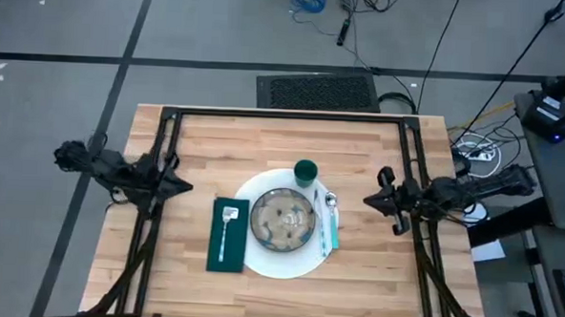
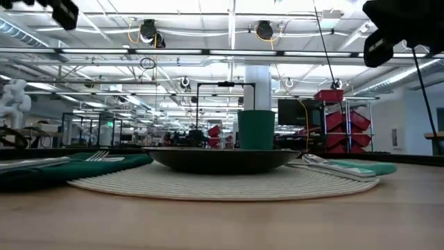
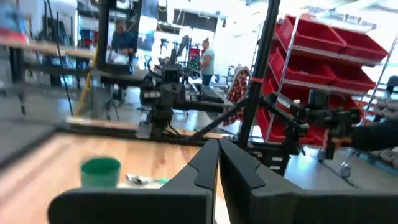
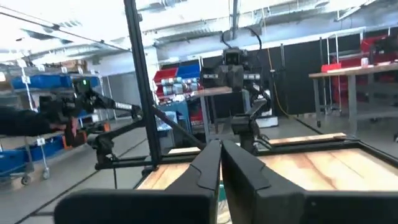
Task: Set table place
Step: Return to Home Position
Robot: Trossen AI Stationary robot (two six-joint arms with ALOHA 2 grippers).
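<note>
Now my left gripper (image 1: 184,185) and right gripper (image 1: 369,201) hang closed and empty over the table's (image 1: 360,143) side edges. The white mat (image 1: 276,266) lies midway between them, well apart from both.

The high camera hangs above and looks straight down on the whole table (image 1: 379,144), from rather far, so the floor around it shows too. The low camera stands at table-top level, very near the round mat (image 2: 222,186), and looks level across it into the room behind. My two wrist cameras look forward past my own tips, which are pressed together: the left gripper (image 3: 217,143) and the right gripper (image 4: 221,144). They face each other across the table. The green cup (image 3: 100,172) appears in the high, low and left wrist views.
</note>
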